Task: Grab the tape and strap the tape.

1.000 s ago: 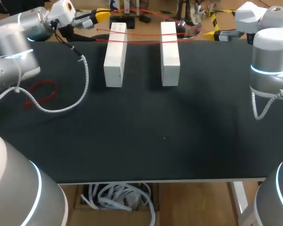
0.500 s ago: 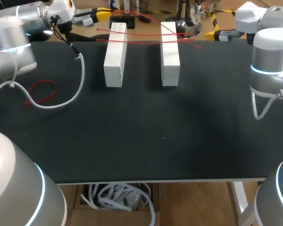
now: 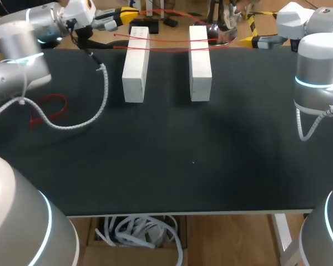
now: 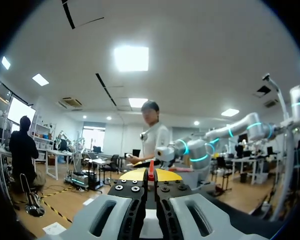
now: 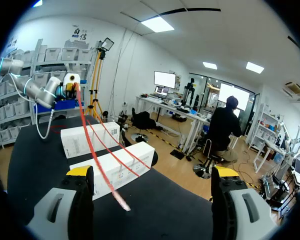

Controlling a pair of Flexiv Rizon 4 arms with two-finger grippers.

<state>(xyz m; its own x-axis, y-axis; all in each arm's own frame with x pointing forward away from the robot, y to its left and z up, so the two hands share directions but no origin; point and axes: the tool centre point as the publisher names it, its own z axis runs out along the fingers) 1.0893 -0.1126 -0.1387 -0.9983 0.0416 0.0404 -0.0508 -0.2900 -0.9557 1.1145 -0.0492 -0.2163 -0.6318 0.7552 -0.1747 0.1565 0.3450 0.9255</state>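
Left gripper [image 4: 150, 177] pinched tight on red tape [image 3: 166, 48], table's 11 o'clock. Right gripper [image 5: 152, 172] fingers wide, gripping nothing, 1 o'clock. Two tape strands cross two white blocks [image 3: 135, 64] [image 3: 200, 62] at 12 o'clock. One red loop [image 3: 58, 98] at 9 o'clock.

Scanning for lettering: the only print on the tabletop [image 3: 166, 166] sits on the two boxes. Seen from the right wrist, the right white box [image 5: 121, 167] carries a small patch of coloured marks on its side, and the left white box [image 5: 87, 140] a few fine lines. All of it is too small to read. From the head view, there are faint grey marks on the left white box's top, also illegible.
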